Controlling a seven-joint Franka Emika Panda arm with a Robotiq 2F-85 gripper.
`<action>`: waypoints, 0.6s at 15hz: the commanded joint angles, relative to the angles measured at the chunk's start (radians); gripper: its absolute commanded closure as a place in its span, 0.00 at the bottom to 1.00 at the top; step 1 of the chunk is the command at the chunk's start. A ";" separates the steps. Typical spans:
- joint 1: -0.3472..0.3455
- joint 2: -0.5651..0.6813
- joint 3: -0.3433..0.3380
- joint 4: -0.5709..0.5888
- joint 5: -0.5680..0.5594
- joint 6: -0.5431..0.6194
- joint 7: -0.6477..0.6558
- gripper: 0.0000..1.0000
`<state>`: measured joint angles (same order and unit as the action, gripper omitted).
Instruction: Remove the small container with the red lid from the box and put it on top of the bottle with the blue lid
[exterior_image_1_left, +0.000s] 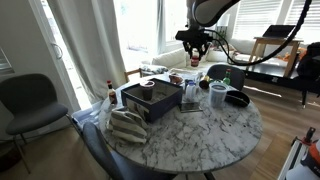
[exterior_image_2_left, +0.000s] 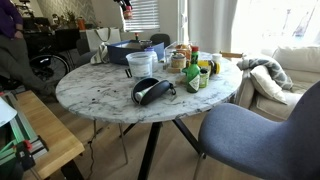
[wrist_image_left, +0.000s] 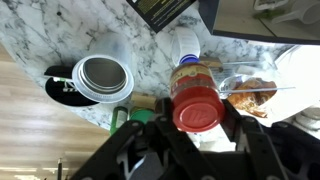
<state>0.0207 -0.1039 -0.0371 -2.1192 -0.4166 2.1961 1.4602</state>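
Hangs high over the round marble table in an exterior view, gripper pointing down at a tilt. Clamps the small container with the red lid between both fingers. In the wrist view: lid centred in the gap, one finger touching it at 8 o'clock, the other touching at 4 o'clock, both dark and entering from the bottom edge. Shows in an exterior view only as a red speck at the top edge, well apart from the tabletop.

Just at 12 o'clock of the lid in the wrist view: an amber, labelled jar side. That belongs to the held container. Farther along 12 o'clock, down on the marble: the bottle with the blue lid, white-bodied. At 10 o'clock of the lid: a white round tub, open, grey inside, lying over a black object. At 3 o'clock: a clear pack of brownish food.

At 8 o'clock of the gripper in an exterior view: the dark box, resting on the table, well apart from the container.
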 joint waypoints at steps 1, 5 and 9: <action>-0.049 0.051 -0.003 0.008 0.030 0.090 -0.022 0.76; -0.077 0.107 -0.032 0.005 0.172 0.196 -0.176 0.76; -0.082 0.111 -0.034 0.006 0.165 0.161 -0.185 0.51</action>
<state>-0.0591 0.0072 -0.0725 -2.1150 -0.2535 2.3599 1.2777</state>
